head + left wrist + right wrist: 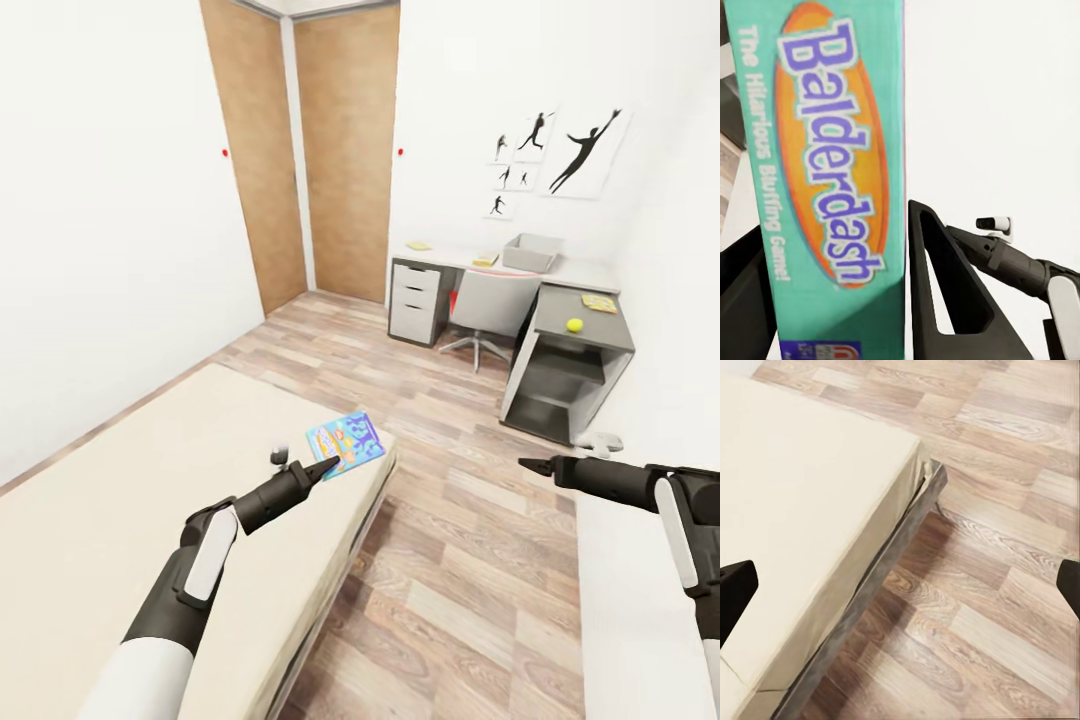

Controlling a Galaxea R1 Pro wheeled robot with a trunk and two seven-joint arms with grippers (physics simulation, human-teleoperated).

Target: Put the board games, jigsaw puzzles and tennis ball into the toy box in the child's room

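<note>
Wood-plank flooring ran between the bed (120, 500) and the L-shaped bench (585, 310) at the far wall of the child's room. At the mattress corner, the left tool (328, 465) was clamped on a blue cartoon board game (346, 440), its teal "Balderdash" edge (832, 172) standing between the fingers (937, 292). Far ahead of both tools, the grey toy box (532, 252) sat on the bench, contents impossible to tell, with a tennis ball (574, 325) and jigsaw puzzle (599, 302) on the darker wing. The right tool (532, 465) hung over the floor, fingers (735, 589) spread wide.
</note>
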